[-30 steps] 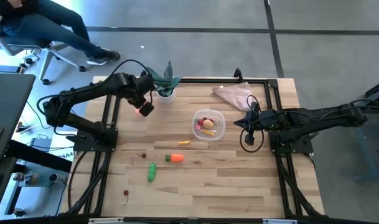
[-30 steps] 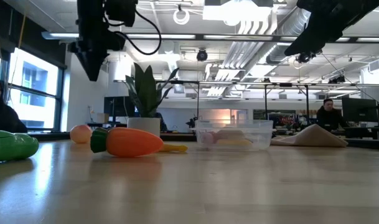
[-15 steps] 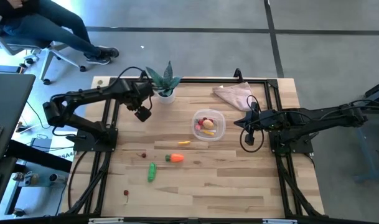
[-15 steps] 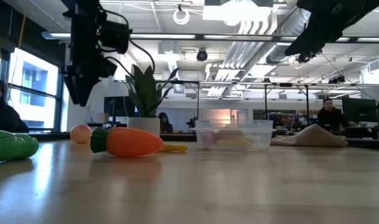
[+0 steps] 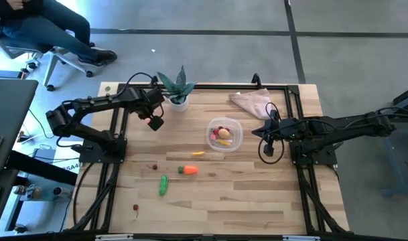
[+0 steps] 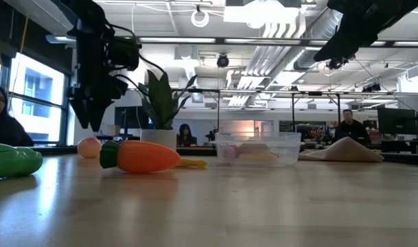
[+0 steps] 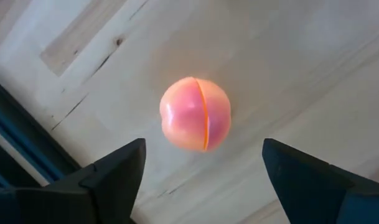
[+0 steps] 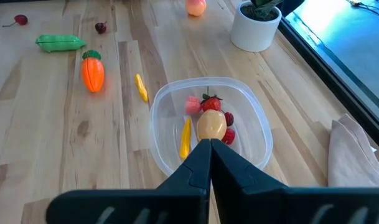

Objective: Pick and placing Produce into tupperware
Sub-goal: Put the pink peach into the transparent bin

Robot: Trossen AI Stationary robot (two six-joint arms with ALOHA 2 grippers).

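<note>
left gripper (image 7: 201, 165) wide open, empty, over peach (image 7: 195, 122) | plant (image 5: 177, 87) close | table edge (image 7: 27, 134) near | right gripper (image 8: 210, 149) shut, empty

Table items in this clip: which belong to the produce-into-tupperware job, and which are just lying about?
Job items:
- tupperware, already holding a few pieces
- peach, under the open left claw
- carrot
- cucumber
- yellow piece
- small red berries

Lying about:
- potted plant
- cloth
</note>
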